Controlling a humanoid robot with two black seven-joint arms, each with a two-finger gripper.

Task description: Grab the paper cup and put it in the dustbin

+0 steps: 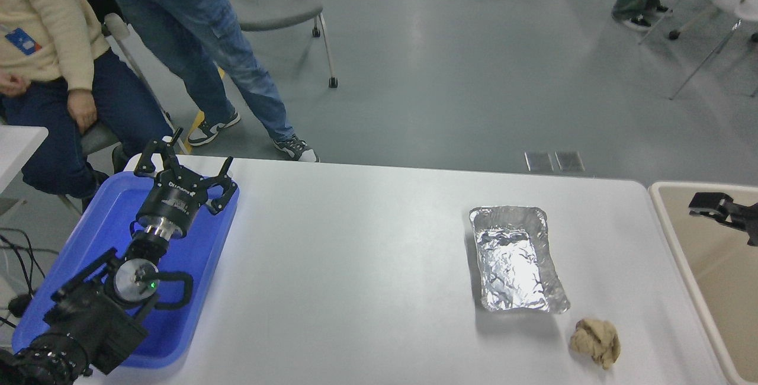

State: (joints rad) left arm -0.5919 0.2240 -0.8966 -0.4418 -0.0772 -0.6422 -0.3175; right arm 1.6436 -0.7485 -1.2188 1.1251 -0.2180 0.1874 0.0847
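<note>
The paper cup does not show anywhere in the head view. The dustbin [719, 290], a large beige bin with a pale rim, stands off the table's right end. A black part of my right gripper [719, 208] reaches in from the right edge above the dustbin's far end; too little of it shows to read its state. My left gripper [186, 166] rests parked over the blue tray [100, 225] at the lower left, fingers spread open and holding nothing.
A silver foil tray [515, 257] lies on the white table [355, 254] right of centre. A crumpled tan paper wad [595, 342] sits near the front edge. Two people [195, 47] are at the far left side, beside a grey chair [278, 0].
</note>
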